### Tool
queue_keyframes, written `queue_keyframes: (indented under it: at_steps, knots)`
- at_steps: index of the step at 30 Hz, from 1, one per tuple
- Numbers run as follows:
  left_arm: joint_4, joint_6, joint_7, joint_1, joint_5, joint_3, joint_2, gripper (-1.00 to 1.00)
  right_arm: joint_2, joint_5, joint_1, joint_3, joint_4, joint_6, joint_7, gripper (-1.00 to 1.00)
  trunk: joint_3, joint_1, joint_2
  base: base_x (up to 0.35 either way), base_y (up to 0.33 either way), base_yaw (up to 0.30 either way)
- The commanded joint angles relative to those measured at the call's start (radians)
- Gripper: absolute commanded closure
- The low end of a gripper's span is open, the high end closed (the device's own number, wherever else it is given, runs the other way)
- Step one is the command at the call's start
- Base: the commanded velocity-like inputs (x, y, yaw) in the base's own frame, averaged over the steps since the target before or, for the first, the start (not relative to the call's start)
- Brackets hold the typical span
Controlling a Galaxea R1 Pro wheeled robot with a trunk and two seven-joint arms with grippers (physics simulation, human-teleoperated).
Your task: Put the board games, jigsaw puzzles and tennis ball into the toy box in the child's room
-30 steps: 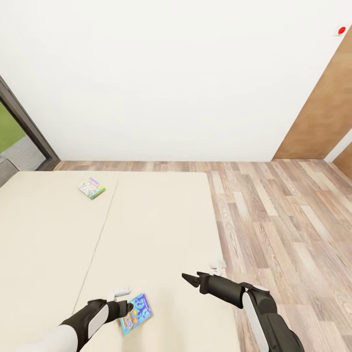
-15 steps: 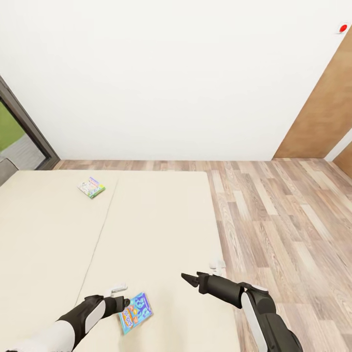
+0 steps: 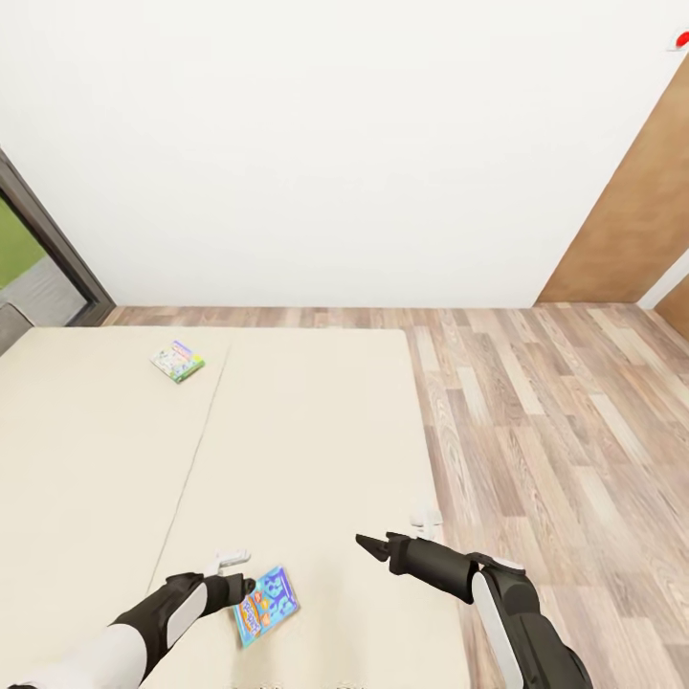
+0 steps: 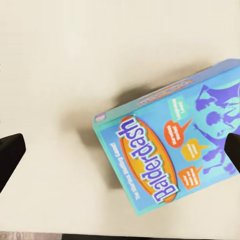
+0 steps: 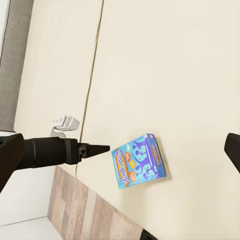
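Note:
On the beige bed (image 3: 316, 431) a mostly blue board game (image 3: 265, 605) lies flat near the front edge. My left gripper (image 3: 246, 584) hovers at its left edge, open; the left wrist view looks down on this blue box (image 4: 165, 150) with the fingers (image 4: 10, 155) wide apart. A green-bordered board game (image 3: 178, 362) lies far back on the mattress. My right gripper (image 3: 367, 544) is open over bare mattress, right of the blue box. In the right wrist view, the left gripper (image 5: 97, 148) points at the box (image 5: 139, 161). The toy box and table are out of view.
Wood-plank floor (image 3: 545, 431) runs along the bed's right side. A white wall (image 3: 335, 153) stands behind, with a dark-framed window (image 3: 38, 239) at the left and a brown wooden panel (image 3: 636, 220) at the right. A grey bed frame (image 5: 20, 50) borders the mattress.
My left gripper has drawn back from over the blue box's corner to its left edge. The head view has shifted slightly. The right arm is still.

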Motion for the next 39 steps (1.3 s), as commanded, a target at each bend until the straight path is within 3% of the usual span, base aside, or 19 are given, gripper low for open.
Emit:
queue_keyframes:
  at_steps: [1,16,25,39]
  knots:
    - [-0.002,0.005,-0.002,0.0,0.002,-0.003,0.001,-1.0,0.001,-0.004,-0.001,-0.003,0.0,0.007,0.003,-1.0,-0.003,0.0,-0.001,0.0,0.0,0.0]
    - [-0.003,0.004,-0.002,0.0,0.002,-0.004,-0.004,-1.0,0.0,-0.004,-0.001,-0.004,0.001,0.007,0.001,-1.0,-0.027,0.0,-0.001,0.0,0.0,0.0]
    - [0.003,-0.07,-0.006,0.0,0.0,-0.01,-0.002,-1.0,-0.006,-0.006,-0.001,-0.004,0.002,0.008,-0.001,-1.0,-0.042,0.0,-0.001,0.0,0.0,0.0]
    - [0.004,-0.089,-0.09,0.0,-0.008,-0.017,0.006,-1.0,-0.007,-0.006,-0.001,-0.005,0.001,0.008,-0.001,-1.0,-0.065,0.0,-0.001,0.0,0.0,0.0]
